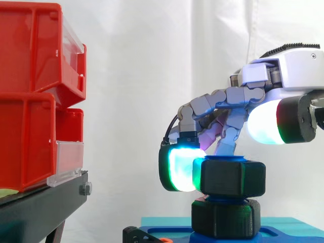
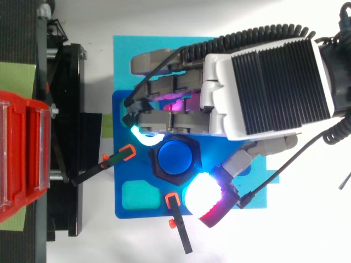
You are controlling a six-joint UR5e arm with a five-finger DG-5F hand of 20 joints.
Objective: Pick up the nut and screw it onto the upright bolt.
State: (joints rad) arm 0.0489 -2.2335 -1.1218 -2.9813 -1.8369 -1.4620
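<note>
From where I stand, the hand (image 1: 283, 76) reaches in from the right and arches down over the upright bolt (image 2: 174, 155), whose blue top shows through the middle of the black six-sided nut (image 1: 230, 177). The nut sits on the bolt's upper end, level, with a sliver of blue showing between it and the lower nut (image 1: 225, 218) beneath. The hand's fingers are curled down around the nut, and one fingertip pad (image 1: 179, 174), glowing cyan and green, is pressed against its left side. The thumb pad (image 1: 266, 121), glowing white, hangs higher and off to the right, above the nut's top rather than against it. The bolt rises from a blue plate (image 2: 122, 115), where two black clamps with orange tips (image 2: 118, 159) (image 2: 176, 219) lie at the edges. To the left stand the red bins (image 1: 30, 91) on their black stand (image 1: 35, 207), well apart from the hand.
</note>
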